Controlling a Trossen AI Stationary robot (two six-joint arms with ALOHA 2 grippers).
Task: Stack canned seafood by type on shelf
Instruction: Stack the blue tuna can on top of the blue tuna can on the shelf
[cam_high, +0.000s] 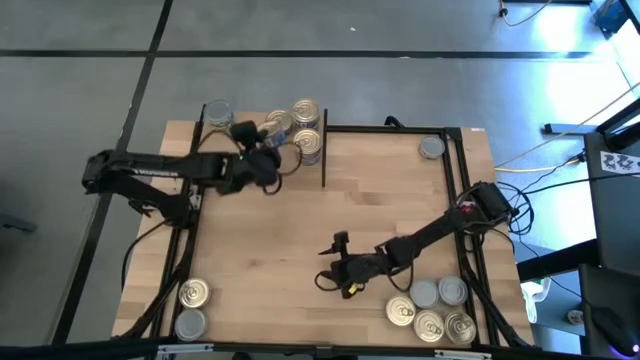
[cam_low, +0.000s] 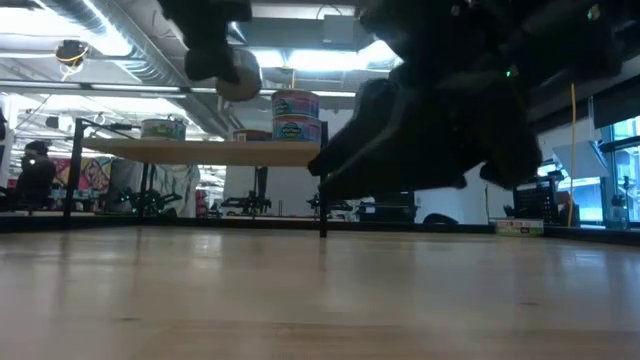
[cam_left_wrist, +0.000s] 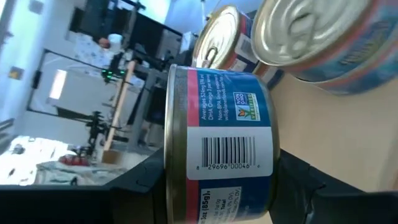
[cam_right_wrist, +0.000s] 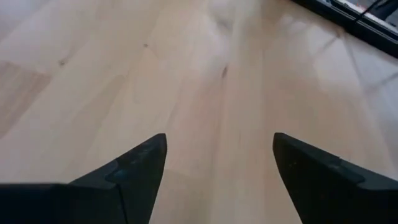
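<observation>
My left gripper is shut on a can of seafood with a blue and red label. It holds the can above the light wood shelf at the table's far left. Other cans stand on the shelf: one to the left, and several gold-topped ones to the right. The low view shows a stack of two. My right gripper is open, low over bare table near the middle, nothing between its fingers. My left gripper pinches the can between its two fingers, one on each flat end, with the label wall facing the wrist camera. The fingers come slanting slightly down from the table's left side. The can is lifted clear above the shelf board and is tilted.
Several cans sit grouped at the table's near right corner, two cans at the near left, and one can at the far right. A thin black frame runs along the far and right sides. Cables lie beyond the right edge.
</observation>
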